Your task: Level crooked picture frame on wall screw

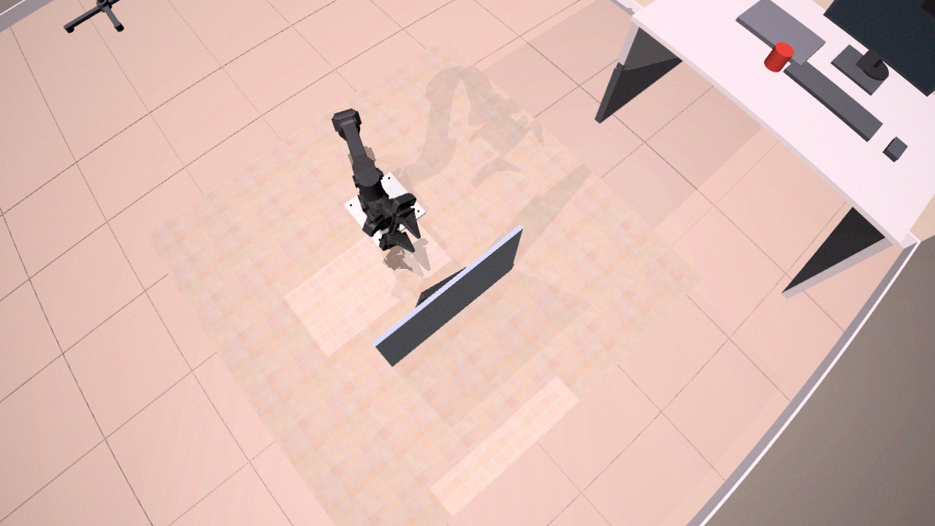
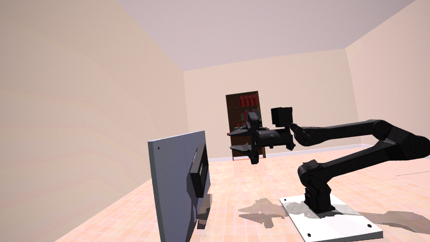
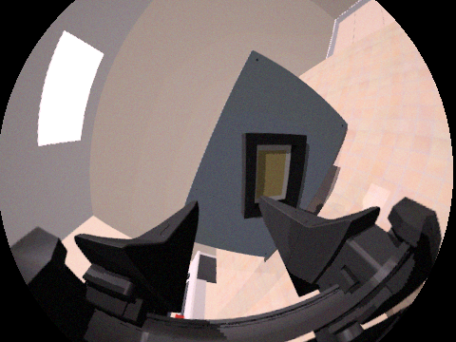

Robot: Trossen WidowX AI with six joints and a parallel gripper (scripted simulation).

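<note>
The black picture frame (image 1: 437, 286) (image 2: 197, 177) (image 3: 250, 176), with a yellowish picture, hangs crooked on the grey-blue upright panel (image 1: 457, 307) (image 2: 171, 180) (image 3: 228, 142). In the exterior view its far end is higher than its near end. In the wrist view the end toward the image top lies closer to the panel's top edge, at left. The screw and notched strip are hidden behind the frame. My gripper (image 1: 416, 244) (image 2: 229, 140) (image 3: 229, 203) is open and empty, in front of the panel and higher than the frame, touching neither. One finger overlaps the frame's corner in the wrist view.
The arm stands on a white base plate (image 1: 393, 185) (image 2: 336, 224), facing the panel. A white desk (image 1: 732, 85) with a red cup (image 1: 778, 57), keyboard and monitor stands at the upper right of the top view. A bookshelf (image 2: 230, 115) stands far back.
</note>
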